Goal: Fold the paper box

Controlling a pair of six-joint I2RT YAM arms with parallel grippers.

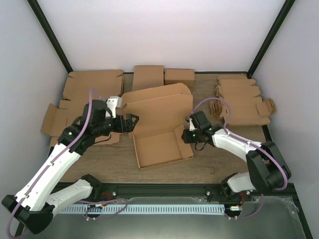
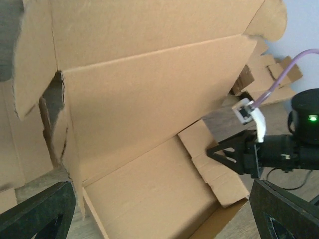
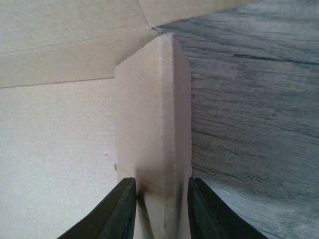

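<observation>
The paper box lies mid-table as a shallow brown tray, with its big lid raised behind it. My right gripper straddles the box's doubled right side wall, one finger inside the tray and the other outside. My left gripper is wide open at the box's left rear corner, touching nothing that I can see. In the left wrist view its fingers stand far apart, with the tray floor, the lid and the right gripper ahead of them.
Flat cardboard blanks lie at the back left, under and beside the left arm. Two smaller boxes stand at the back. A stack of notched blanks lies at the back right. White walls enclose the wooden table.
</observation>
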